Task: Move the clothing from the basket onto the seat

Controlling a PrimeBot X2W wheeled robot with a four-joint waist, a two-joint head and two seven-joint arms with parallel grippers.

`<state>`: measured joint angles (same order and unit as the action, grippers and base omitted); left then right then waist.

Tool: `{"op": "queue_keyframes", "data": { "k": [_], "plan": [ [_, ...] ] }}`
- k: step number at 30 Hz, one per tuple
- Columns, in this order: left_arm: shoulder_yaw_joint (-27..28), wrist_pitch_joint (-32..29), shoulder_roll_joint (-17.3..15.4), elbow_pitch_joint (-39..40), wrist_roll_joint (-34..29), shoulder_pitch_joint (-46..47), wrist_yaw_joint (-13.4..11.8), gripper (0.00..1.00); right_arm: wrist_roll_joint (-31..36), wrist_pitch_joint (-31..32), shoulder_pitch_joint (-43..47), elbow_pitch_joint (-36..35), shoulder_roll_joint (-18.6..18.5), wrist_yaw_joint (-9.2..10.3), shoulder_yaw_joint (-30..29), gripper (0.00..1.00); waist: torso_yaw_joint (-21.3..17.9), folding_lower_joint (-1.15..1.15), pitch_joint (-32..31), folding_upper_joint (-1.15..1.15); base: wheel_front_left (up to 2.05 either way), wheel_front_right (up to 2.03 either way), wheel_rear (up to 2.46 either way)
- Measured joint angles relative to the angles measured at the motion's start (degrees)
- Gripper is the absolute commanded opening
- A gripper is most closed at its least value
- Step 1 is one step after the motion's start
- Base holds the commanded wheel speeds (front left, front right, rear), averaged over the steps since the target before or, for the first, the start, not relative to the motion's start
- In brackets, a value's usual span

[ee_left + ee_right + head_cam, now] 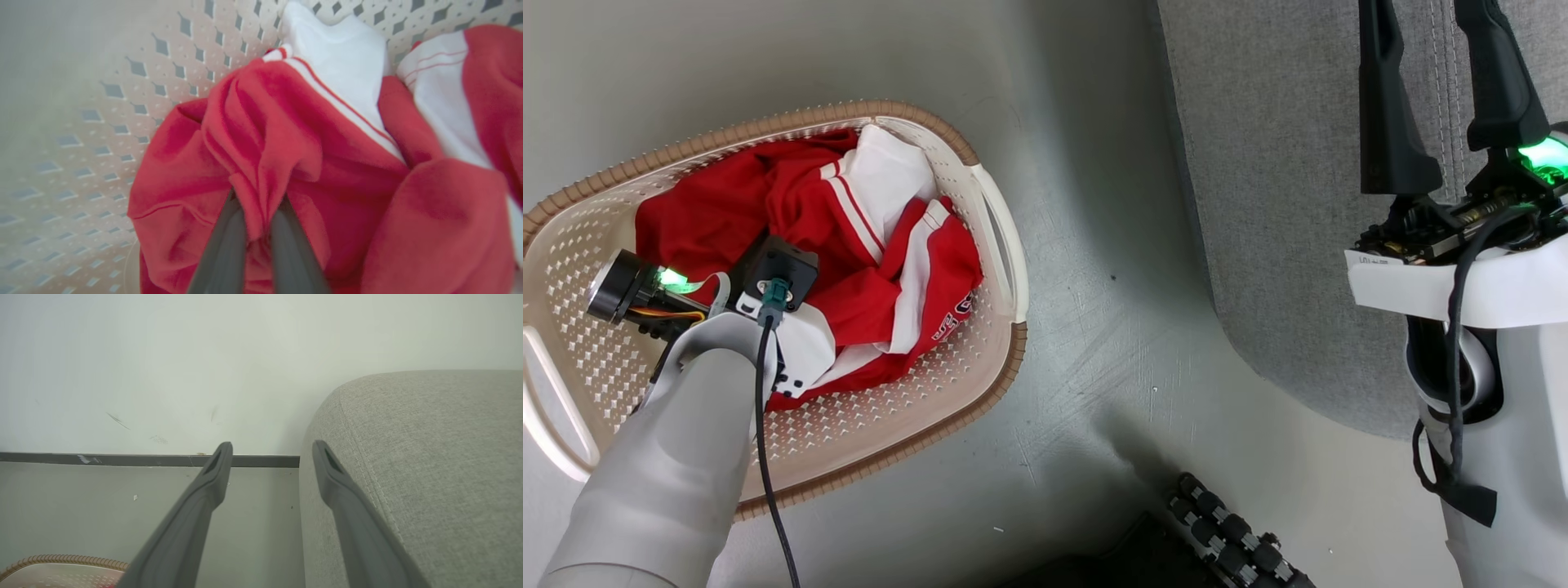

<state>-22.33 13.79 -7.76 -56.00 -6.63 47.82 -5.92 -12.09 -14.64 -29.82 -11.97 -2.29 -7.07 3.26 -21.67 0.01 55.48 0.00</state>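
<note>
Presently a thin fold of the clothing (286, 122) is pinched in the left claw (259, 198), inside the basket (1005, 245). The fold could slip out in lifting, or the tangled rest be dragged out onto the floor (1094, 286). The right claw (271, 451), spread wide and empty, is held beside the seat (429, 457); floor lies between basket and seat.

The basket (907, 110) sits on the floor (1094, 351), with the clothing (866, 261) heaped inside it. The left gripper (255, 204) is down in the basket, jaws pinched on a fold of the clothing. To the basket's right, across a strip of floor, stands the seat (1274, 204). The right gripper (271, 451) hangs at the seat, well right of the basket, jaws parted.
</note>
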Motion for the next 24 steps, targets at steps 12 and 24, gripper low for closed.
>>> {"op": "queue_keyframes", "data": {
  "k": [12,24],
  "plan": [
    [-0.5,0.5,0.0,2.9,0.3,0.2,1.1,0.0,1.1,0.0,-2.5,2.8,0.0,0.0,-0.1,1.0,1.5,0.0,-1.7,0.0,0.0,0.0,0.0],
    [1.9,0.5,1.5,15.6,5.1,-0.2,1.8,0.0,1.5,0.0,-4.4,6.6,-0.2,0.0,-0.1,1.0,4.4,0.0,-5.2,0.0,0.0,0.0,0.0]
  ]
}}
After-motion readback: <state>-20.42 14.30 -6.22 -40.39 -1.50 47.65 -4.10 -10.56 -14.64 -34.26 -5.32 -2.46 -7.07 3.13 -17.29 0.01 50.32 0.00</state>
